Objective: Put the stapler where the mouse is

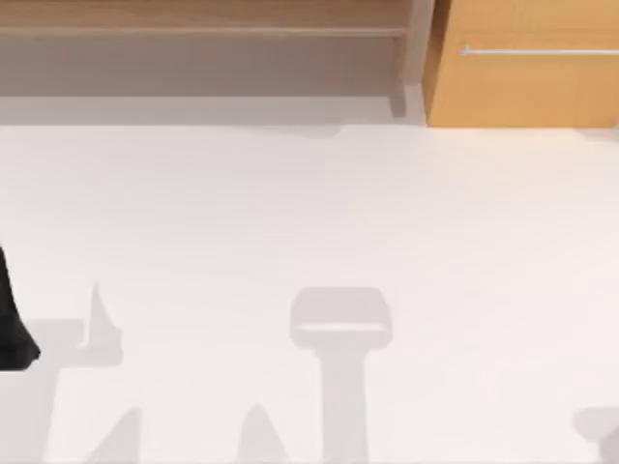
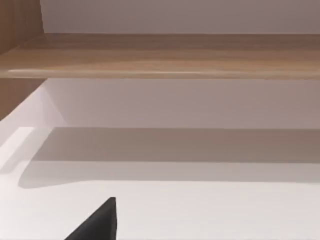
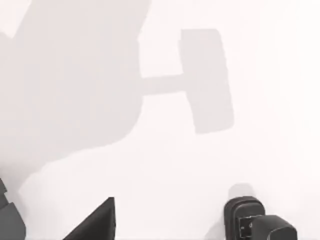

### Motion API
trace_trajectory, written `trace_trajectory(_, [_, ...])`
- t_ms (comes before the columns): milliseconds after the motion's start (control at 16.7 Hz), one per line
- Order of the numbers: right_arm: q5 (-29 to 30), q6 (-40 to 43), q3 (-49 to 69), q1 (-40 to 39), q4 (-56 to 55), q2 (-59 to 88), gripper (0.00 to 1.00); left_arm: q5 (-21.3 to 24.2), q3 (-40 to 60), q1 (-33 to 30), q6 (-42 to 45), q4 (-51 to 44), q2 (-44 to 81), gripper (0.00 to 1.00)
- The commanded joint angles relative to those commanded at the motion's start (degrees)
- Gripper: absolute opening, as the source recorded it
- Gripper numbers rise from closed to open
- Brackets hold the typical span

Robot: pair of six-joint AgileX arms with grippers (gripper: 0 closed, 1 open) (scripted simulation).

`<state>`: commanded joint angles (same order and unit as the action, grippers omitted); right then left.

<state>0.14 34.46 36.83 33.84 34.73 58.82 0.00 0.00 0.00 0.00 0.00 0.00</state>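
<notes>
1. Overhead, from the top view: the white table lies bare below a shelf and a wooden cabinet. The left arm sits dark at the table's left edge, apparently idle.
2. Left wrist view: the left gripper is a black wedge facing the shelf. I cannot tell whether the claw is spread or pressed together.
3. Right wrist view: the right gripper hangs above the table, and again I cannot tell its state. A dark object lies near it, cut off by the frame. It may be the stapler or the mouse; I cannot tell which.
4. Judgement: identify that object first. Centre the right gripper over it and open wide before descending.
</notes>
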Motion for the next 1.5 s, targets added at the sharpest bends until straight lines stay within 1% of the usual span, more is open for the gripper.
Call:
trace_trajectory(300, [-0.1,12.7,13.4,12.2,12.7,23.4,1.00,0.0,0.0,0.0,0.0,0.0,0.0,1.00])
trace_trajectory(420, [-0.1,16.1,17.0,15.4,16.1,29.6,1.00,0.0,0.0,0.0,0.0,0.0,0.0,1.00])
trace_trajectory(600, [-0.2,18.8,19.9,18.0,18.8,34.2,1.00,0.0,0.0,0.0,0.0,0.0,0.0,1.00])
trace_trajectory(1020, [-0.2,18.8,19.2,18.0,17.9,34.8,1.00,0.0,0.0,0.0,0.0,0.0,0.0,1.00])
trace_trajectory(1320, [-0.2,18.8,14.5,18.0,8.3,39.1,1.00,0.0,0.0,0.0,0.0,0.0,0.0,1.00])
trace_trajectory(1500, [-0.2,18.8,13.6,18.1,6.8,40.1,1.00,0.0,0.0,0.0,0.0,0.0,0.0,1.00])
